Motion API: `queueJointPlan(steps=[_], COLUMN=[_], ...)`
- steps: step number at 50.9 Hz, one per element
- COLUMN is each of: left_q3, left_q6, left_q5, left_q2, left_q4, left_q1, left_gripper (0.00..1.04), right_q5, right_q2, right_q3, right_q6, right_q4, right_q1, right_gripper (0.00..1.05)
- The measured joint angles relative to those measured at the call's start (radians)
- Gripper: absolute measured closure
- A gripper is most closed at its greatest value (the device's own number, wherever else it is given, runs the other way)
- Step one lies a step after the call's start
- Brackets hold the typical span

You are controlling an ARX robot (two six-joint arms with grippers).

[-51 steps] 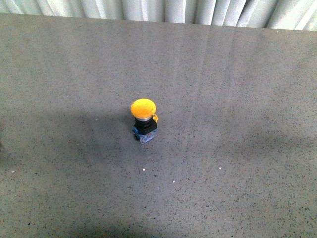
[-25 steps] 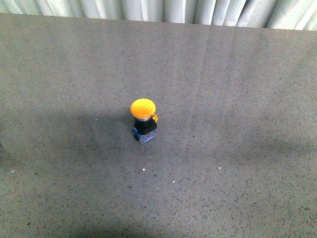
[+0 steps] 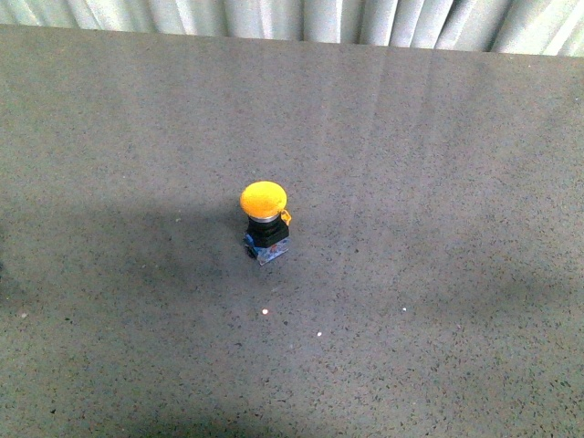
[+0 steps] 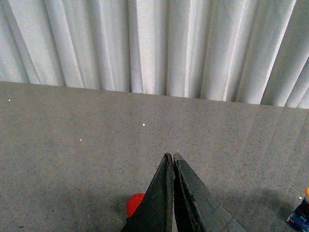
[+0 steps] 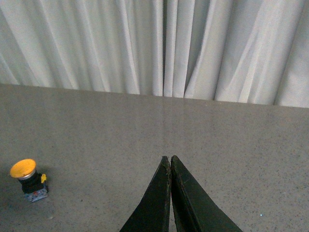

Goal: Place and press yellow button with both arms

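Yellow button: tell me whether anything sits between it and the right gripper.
Nothing visible does. In the right wrist view only bare table lies between the shut right gripper and the upright yellow button.

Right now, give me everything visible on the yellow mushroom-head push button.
The yellow mushroom-head push button stands upright on the speckled grey tabletop, near its middle in the front view. A domed, matte yellow cap sits over a thin silver collar, a black cylindrical body and a small blue and clear base; a small yellow tab sticks out at the collar. Nothing but the table touches it. The right wrist view shows it whole, apart from the gripper; the left wrist view catches only its edge.
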Motion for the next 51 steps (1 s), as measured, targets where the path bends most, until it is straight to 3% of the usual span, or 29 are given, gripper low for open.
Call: queueJointPlan(steps=[6, 18, 31, 51], left_q3=[0.0, 0.0, 0.0, 0.0], left_q6=[-0.001, 0.0, 0.0, 0.002], left_q5=[0.0, 0.0, 0.0, 0.0], left_q2=[0.0, 0.0, 0.0, 0.0], left_q4=[0.0, 0.0, 0.0, 0.0], left_q1=[0.0, 0.0, 0.0, 0.0], left_gripper=[1.02, 0.47, 0.08, 0.09], right_q5=[0.0, 0.0, 0.0, 0.0], right_q2=[-0.002, -0.003, -0.003, -0.003], right_q3=[0.0, 0.0, 0.0, 0.0], right_q6=[0.0, 0.0, 0.0, 0.0], right_q4=[-0.001, -0.001, -0.001, -0.001], right_q1=[0.0, 0.0, 0.0, 0.0], right_gripper=[1.01, 0.47, 0.09, 0.09])
